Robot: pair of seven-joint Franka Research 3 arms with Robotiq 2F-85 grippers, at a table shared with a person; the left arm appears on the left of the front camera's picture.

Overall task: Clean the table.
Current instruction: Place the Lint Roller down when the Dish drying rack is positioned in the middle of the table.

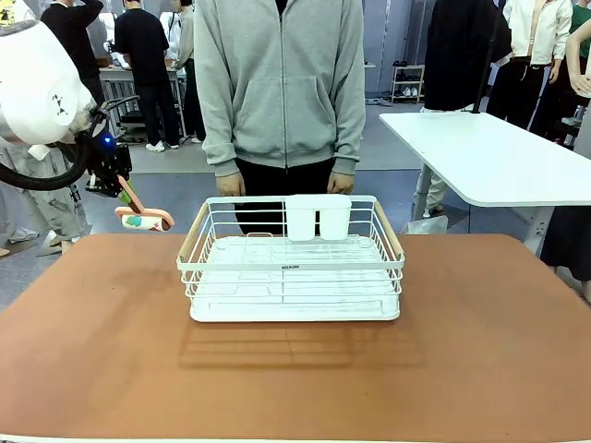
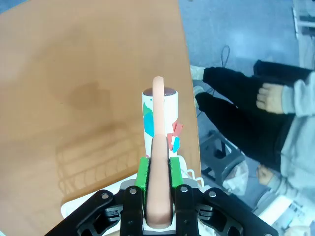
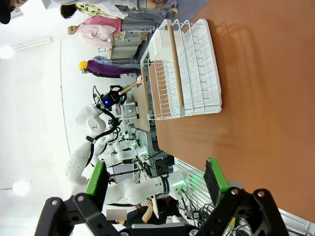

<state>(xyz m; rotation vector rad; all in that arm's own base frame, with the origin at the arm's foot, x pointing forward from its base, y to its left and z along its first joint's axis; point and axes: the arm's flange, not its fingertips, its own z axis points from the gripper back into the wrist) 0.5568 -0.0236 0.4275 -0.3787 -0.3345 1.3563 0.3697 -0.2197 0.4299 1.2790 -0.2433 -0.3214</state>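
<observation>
The left gripper (image 2: 157, 169) holds the pink handle of a lint roller (image 2: 160, 120) above the far left corner of the table (image 1: 111, 341). The right gripper (image 3: 157, 179) stands wide open. A white dish rack (image 1: 294, 268) stands on the table.

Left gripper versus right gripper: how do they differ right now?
The left gripper is shut on the pink handle of a lint roller; the right gripper is open and holds nothing. The left gripper is raised off the far left corner of the table, while the right gripper looks across the tabletop toward the white dish rack. Both have black fingers with green pads.
</observation>
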